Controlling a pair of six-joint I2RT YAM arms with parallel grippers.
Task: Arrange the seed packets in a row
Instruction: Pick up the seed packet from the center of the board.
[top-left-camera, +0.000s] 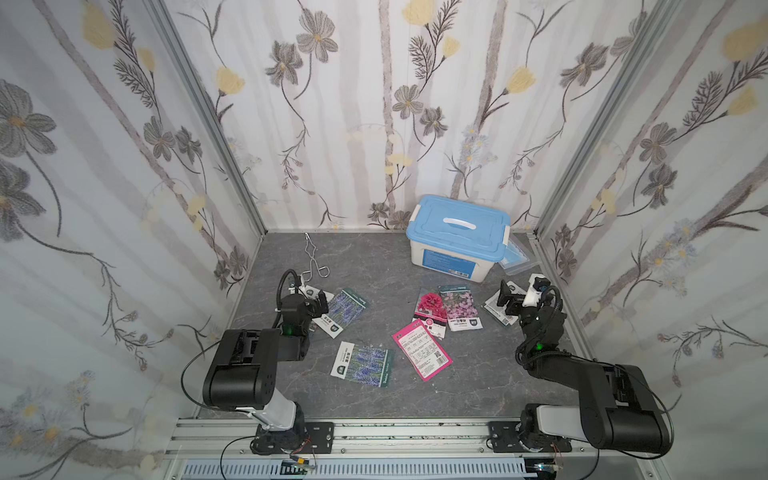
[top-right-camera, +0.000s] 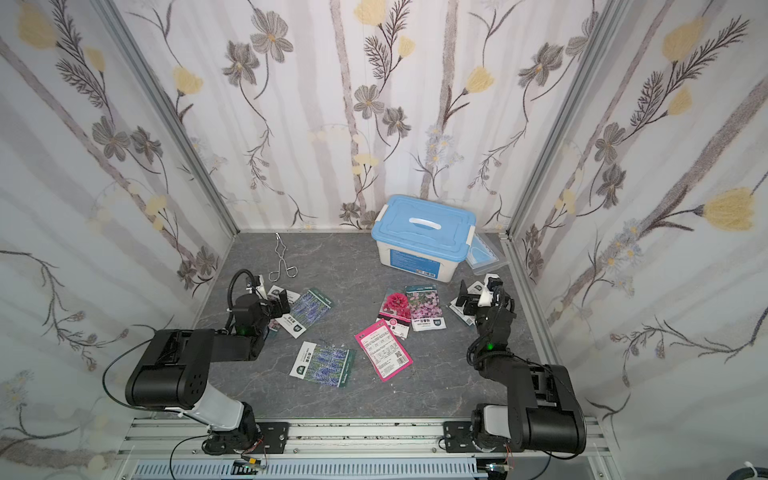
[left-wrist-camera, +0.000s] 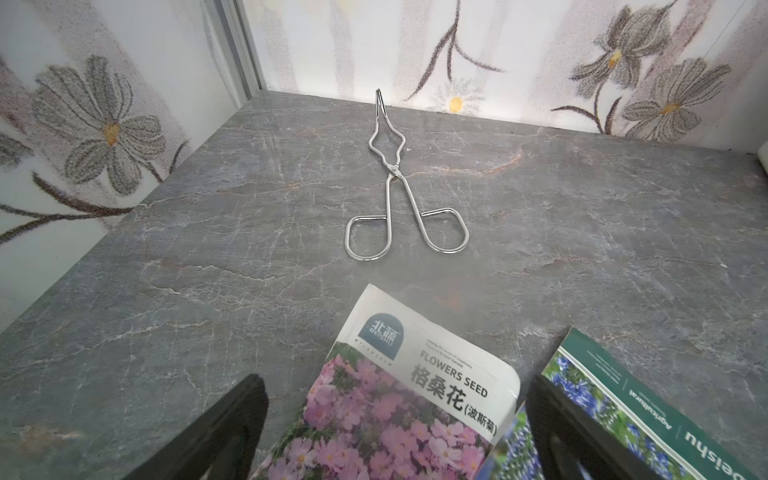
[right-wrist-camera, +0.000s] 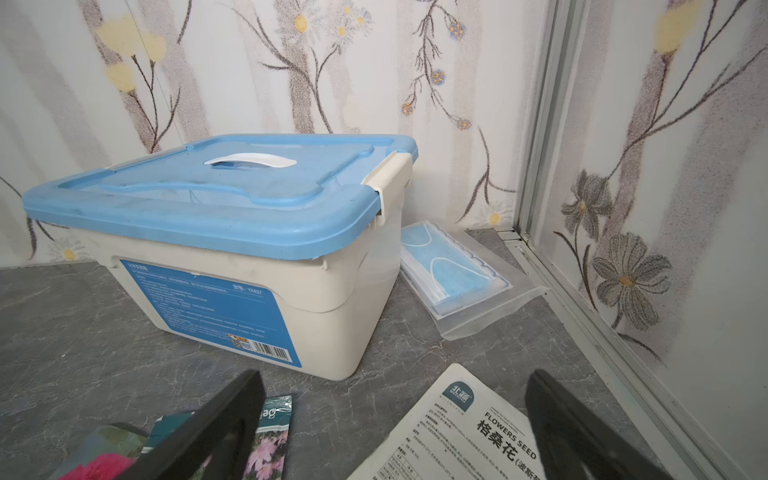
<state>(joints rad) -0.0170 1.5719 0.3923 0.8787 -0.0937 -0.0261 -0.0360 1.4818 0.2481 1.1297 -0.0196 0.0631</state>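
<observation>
Nearest to us, well out in front of the blue-lidded box (top-left-camera: 457, 249), a lavender packet (top-left-camera: 361, 364) lies face up. Just beside it, a pink-backed packet (top-left-camera: 422, 353) lies text side up and tilted. A step closer to the box, we find the carnation packet (top-left-camera: 430, 309) and a pink-flower packet (top-left-camera: 459, 307) side by side with their edges meeting. Away to the box's left, the left gripper (left-wrist-camera: 392, 386) hangs with its jaws spread wide and nothing in them. It sits over a second pink-flower packet (left-wrist-camera: 374, 415), which overlaps a second lavender packet (top-left-camera: 347, 309). By the box's right front corner, the right gripper (right-wrist-camera: 395, 378) is released too, above a white-backed packet (right-wrist-camera: 457, 428). Further back, to the left of the box, we see metal tongs (top-left-camera: 312, 259) lying flat. Tucked against the box's right side is a clear pouch of blue masks (right-wrist-camera: 453, 278).
</observation>
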